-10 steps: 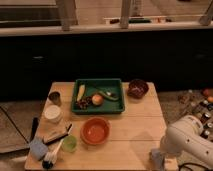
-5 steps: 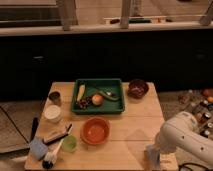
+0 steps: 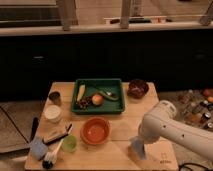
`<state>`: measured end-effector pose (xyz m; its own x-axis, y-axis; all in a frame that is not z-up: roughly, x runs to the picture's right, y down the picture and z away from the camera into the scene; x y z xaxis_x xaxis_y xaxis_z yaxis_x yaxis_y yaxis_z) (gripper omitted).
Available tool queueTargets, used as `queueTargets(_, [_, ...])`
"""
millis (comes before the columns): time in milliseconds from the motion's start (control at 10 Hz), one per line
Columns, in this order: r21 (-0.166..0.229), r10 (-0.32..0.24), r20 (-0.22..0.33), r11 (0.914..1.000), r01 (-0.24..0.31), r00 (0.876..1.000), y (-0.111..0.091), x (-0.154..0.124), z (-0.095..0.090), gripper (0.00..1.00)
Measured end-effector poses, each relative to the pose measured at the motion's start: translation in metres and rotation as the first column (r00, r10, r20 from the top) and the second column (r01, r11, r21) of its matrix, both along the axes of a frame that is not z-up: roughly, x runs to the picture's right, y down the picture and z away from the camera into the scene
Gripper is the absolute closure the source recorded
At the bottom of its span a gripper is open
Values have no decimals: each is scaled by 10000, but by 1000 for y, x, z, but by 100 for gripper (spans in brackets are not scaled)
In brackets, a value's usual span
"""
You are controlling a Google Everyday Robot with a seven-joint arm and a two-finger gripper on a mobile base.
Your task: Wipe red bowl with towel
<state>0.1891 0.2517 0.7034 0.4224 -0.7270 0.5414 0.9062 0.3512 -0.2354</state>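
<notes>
The red bowl (image 3: 96, 130), wide, shallow and orange-red, sits on the wooden table (image 3: 120, 125) at front centre. My white arm reaches in from the right, and its gripper (image 3: 136, 149) points down at the table's front right, a short way right of the bowl. A small pale bluish cloth, the towel (image 3: 135, 152), hangs at the gripper's tip just above the tabletop, and the gripper is shut on it. The towel and the bowl are apart.
A green tray (image 3: 79, 104) with a banana, an orange and other food stands behind the bowl. A dark maroon bowl (image 3: 137, 88) sits back right. At left are a metal can (image 3: 55, 97), a white cup (image 3: 52, 113), a green cup (image 3: 69, 144), a blue sponge (image 3: 38, 148) and a brush (image 3: 50, 159).
My arm has swung left from the table's right edge, bringing the gripper in over the front right of the table, closer to the red bowl. The gripper has shut.
</notes>
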Motion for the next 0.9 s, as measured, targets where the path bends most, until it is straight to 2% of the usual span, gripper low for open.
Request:
queueTargets(400, [149, -998, 1001, 9950, 988, 9900, -22, -46, 1, 100])
queueTargets(900, [50, -1870, 1689, 9820, 1888, 9677, -32, -92, 7, 100])
